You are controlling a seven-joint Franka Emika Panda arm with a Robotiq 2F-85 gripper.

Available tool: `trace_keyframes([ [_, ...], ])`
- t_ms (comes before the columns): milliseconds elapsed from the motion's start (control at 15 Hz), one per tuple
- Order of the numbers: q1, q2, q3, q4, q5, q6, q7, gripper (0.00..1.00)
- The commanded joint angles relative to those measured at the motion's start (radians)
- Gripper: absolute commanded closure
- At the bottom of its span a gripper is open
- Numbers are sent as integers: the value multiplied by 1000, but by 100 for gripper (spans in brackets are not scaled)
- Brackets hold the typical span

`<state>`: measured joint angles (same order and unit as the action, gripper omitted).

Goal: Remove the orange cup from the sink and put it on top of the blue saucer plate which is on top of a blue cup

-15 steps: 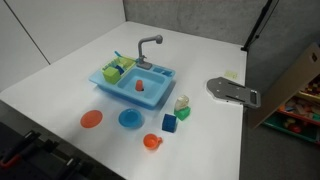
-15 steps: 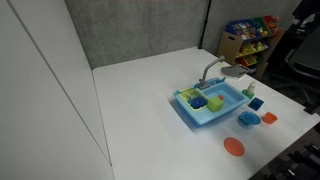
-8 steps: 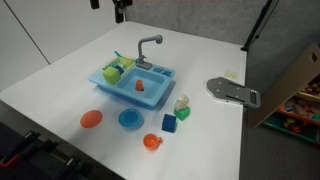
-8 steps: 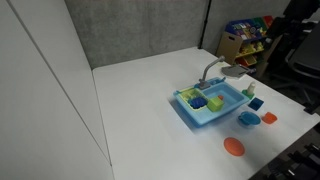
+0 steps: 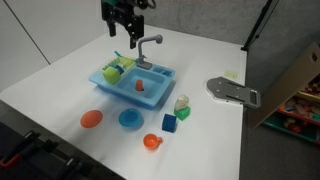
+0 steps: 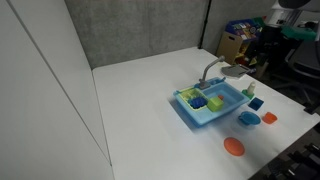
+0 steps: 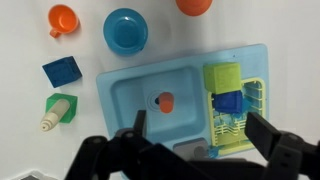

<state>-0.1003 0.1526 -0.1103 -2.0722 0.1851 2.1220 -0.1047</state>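
Observation:
The small orange cup [image 7: 165, 101] stands in the basin of the light-blue sink [image 7: 125, 100], as both exterior views show [image 5: 140, 85]. The blue saucer plate [image 5: 130, 119] lies on the white table in front of the sink and also shows in the wrist view [image 7: 126, 30]. I cannot see a cup under it. My gripper [image 5: 122, 30] hangs high above the sink's faucet end. Its jaws are open and empty, and in the wrist view [image 7: 200, 135] they straddle the sink's near rim.
A flat orange plate [image 5: 91, 119] lies beside the saucer. An orange cup-like piece with a nub [image 5: 151, 142], a blue cube [image 5: 169, 123] and a green-and-white piece [image 5: 182, 108] stand nearby. The sink's side compartment [image 7: 235, 100] holds green and blue items. A grey faucet [image 5: 148, 45] rises behind.
My gripper has come down into an exterior view from above and now hangs over the sink. The objects on the table have not moved.

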Motion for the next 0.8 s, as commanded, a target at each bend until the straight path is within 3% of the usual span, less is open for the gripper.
trace_keyframes([
  [0, -14, 119, 14, 65, 23, 52, -9, 0],
  [733, -35, 434, 49, 191, 32, 244, 49, 0],
])
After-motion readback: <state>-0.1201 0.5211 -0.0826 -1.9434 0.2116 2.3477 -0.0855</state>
